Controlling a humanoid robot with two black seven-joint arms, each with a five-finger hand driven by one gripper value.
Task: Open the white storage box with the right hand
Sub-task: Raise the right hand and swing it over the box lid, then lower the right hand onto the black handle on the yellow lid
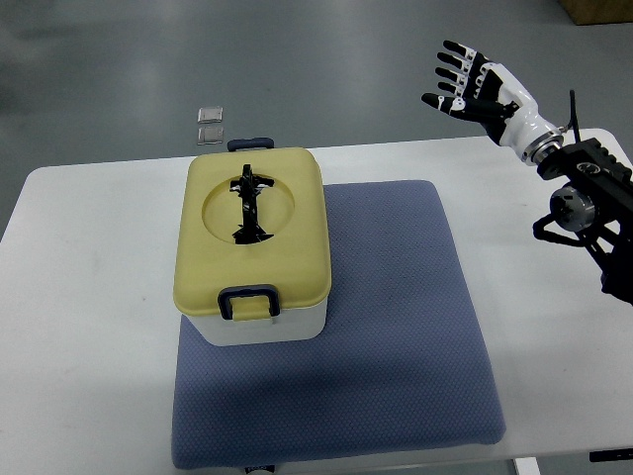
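A white storage box (267,325) with a pale yellow lid (252,233) sits on the left part of a blue mat (396,327). The lid is down, with a black folding handle (247,205) lying in its round recess and dark latches at the near side (248,300) and far side (249,144). My right hand (465,84) is raised at the upper right, well away from the box, fingers spread and holding nothing. Its arm (584,193) enters from the right edge. No left arm shows.
The mat lies on a white table (89,297) whose far edge runs just behind the box. Two small grey squares (211,124) lie on the floor beyond the table. A brown box corner (598,10) shows at top right.
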